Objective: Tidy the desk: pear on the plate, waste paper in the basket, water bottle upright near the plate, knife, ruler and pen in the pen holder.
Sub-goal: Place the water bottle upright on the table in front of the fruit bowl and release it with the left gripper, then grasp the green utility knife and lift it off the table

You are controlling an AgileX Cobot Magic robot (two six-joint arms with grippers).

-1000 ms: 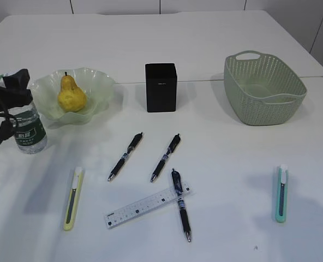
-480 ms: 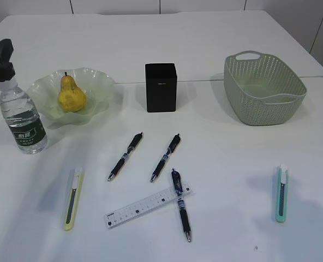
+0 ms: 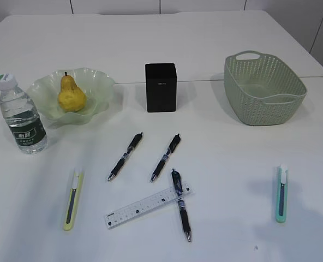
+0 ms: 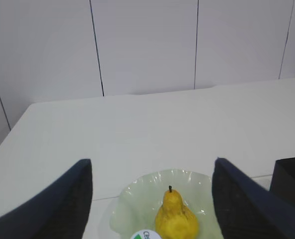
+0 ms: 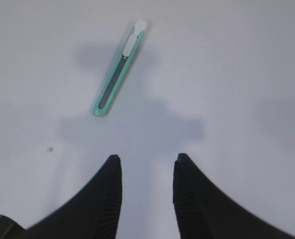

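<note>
My left fingers gaped wide short of the pear; my right gripper, half-open and empty, hung short of the knife.

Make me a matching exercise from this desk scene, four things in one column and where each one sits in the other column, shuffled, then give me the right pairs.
Things:
1. pear
2. water bottle
3. ruler
4. teal knife

Places:
A. lying alone at the right of the desk
B. under the barrel of a pen
C. on the plate
D. upright, left of the plate

Pairs: 1-C, 2-D, 3-B, 4-A
</note>
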